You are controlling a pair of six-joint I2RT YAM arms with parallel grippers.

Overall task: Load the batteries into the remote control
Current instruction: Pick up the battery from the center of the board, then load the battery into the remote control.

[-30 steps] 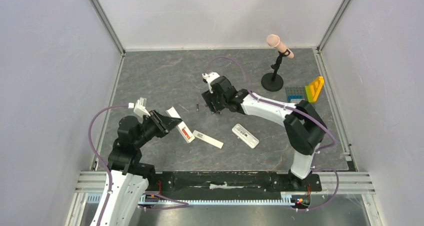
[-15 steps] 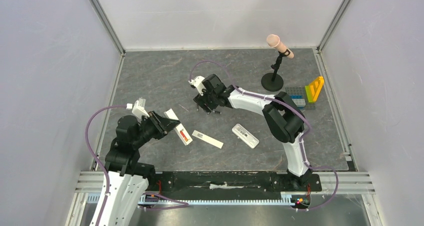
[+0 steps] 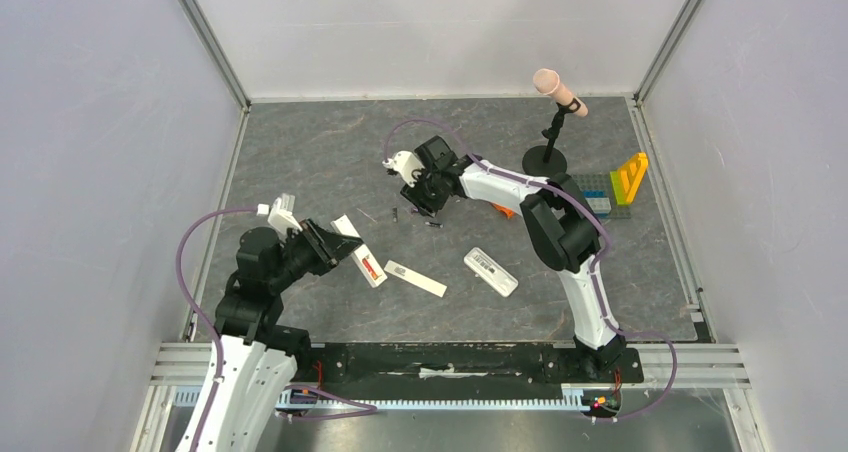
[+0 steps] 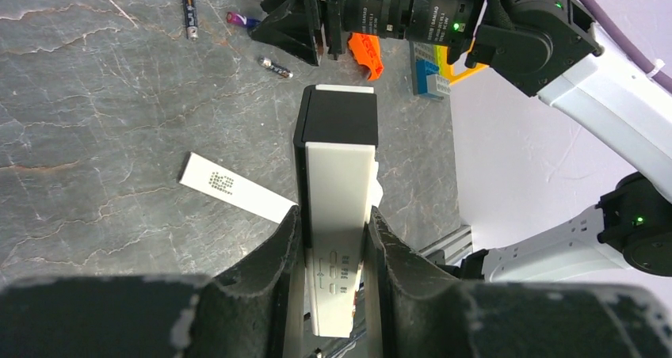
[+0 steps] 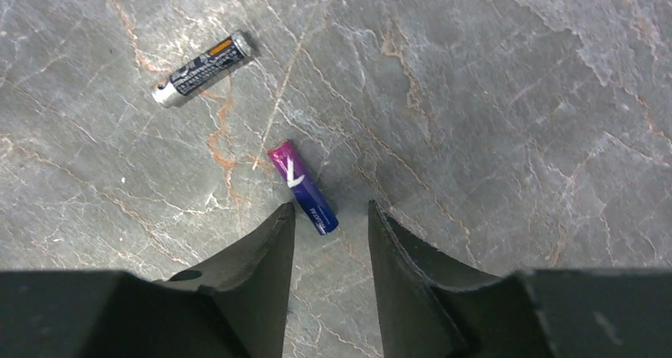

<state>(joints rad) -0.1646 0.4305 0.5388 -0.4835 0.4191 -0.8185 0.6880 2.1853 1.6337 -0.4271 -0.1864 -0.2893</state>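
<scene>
My left gripper (image 4: 333, 215) is shut on the remote control (image 4: 341, 176), a long white bar with a black far end, held well above the table. From above, this gripper (image 3: 335, 244) and the remote control (image 3: 362, 257) are at the left. My right gripper (image 5: 330, 215) points down at the table with its jaws open. The near end of a purple-blue battery (image 5: 303, 188) lies between its fingertips. A dark battery (image 5: 204, 69) lies farther off to the left. The left wrist view shows the purple battery (image 4: 242, 19) and two dark batteries (image 4: 189, 13) (image 4: 274, 66) on the table.
A thin white strip (image 3: 415, 278) lies right of the remote, and a shorter white block with a dark strip (image 3: 491, 271) sits beyond it. An orange piece (image 3: 503, 211) lies by the right forearm. A black stand (image 3: 548, 157) and coloured blocks (image 3: 615, 187) are at the back right.
The right arm's elbow has swung left and folded, the wrist moving a little left and back over the batteries. The orange piece has come into view. The left arm has not moved.
</scene>
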